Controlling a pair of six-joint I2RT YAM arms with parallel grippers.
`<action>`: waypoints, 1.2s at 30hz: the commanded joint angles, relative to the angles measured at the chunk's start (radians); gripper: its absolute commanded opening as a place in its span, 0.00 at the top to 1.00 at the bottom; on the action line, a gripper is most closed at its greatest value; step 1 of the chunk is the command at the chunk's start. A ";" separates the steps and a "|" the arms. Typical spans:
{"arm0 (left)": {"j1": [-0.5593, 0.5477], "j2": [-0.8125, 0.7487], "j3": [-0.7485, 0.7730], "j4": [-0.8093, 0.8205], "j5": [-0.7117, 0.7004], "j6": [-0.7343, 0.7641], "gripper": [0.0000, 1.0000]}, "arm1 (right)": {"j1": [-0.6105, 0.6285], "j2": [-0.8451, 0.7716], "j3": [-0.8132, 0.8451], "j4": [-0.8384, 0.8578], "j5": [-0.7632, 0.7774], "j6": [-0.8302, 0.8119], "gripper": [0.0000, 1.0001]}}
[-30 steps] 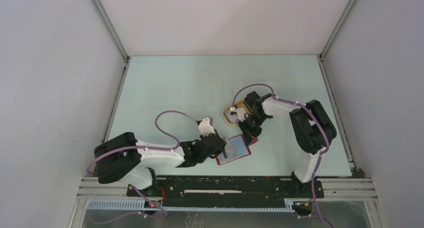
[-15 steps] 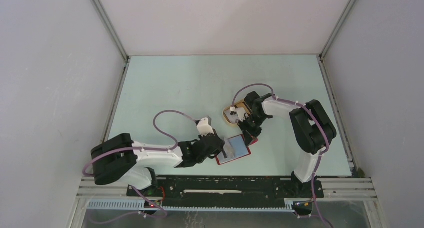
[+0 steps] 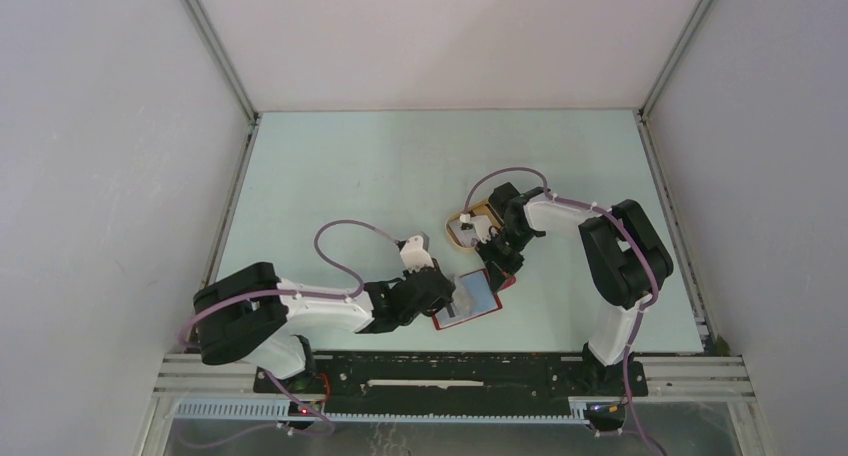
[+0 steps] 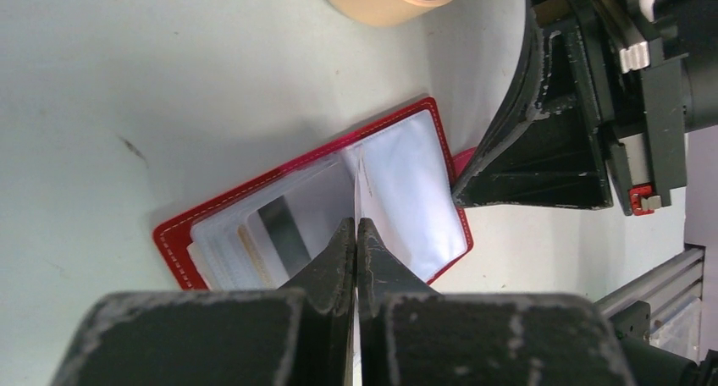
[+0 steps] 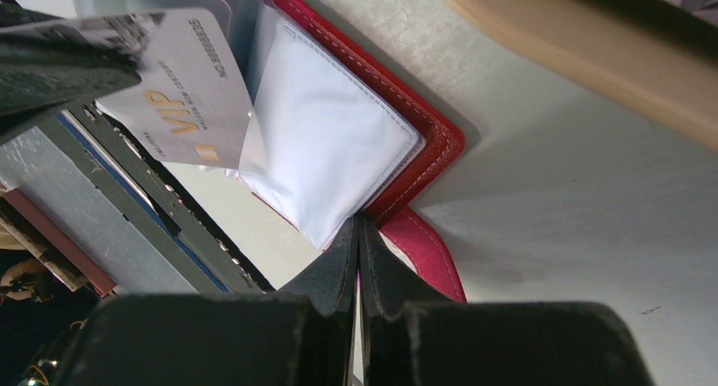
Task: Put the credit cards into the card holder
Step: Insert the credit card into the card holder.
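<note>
The left gripper (image 4: 356, 223) has its jaws pressed together on a card (image 4: 359, 176), which the left wrist view shows edge-on, standing upright over the middle of the open holder (image 4: 172, 249). From the right wrist view the same card shows its pale face with gold "VIP" lettering, tilted, and its lower edge meets the mouth of a clear sleeve (image 5: 326, 140) on the holder's right half.

The right gripper (image 5: 357, 223) has its jaws closed too. They meet at the holder's red rim beside that sleeve's corner and seem to nip the edge there. The red tab (image 5: 423, 250) lies just beside the fingertips.

The holder lies open and flat on the table (image 4: 127, 64), pale inside up. Its left half holds other cards (image 4: 284, 225), one with a dark stripe.

From above, the holder sits near the front edge, between the two arms. The left gripper reaches it from the left and the right gripper comes in from the far side. A beige tray (image 3: 462, 231) stands just beyond the holder, near it but not touching.
</note>
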 commanded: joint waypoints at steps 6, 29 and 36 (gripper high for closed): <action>-0.006 0.024 0.036 -0.009 0.028 0.003 1.00 | 0.014 0.009 0.016 0.005 0.009 0.007 0.93; -0.004 0.050 0.004 -0.084 0.088 -0.204 1.00 | 0.015 0.008 0.016 0.006 0.005 0.007 0.93; 0.015 0.046 -0.012 -0.081 0.087 -0.215 1.00 | 0.015 0.005 0.016 0.005 0.002 0.007 0.93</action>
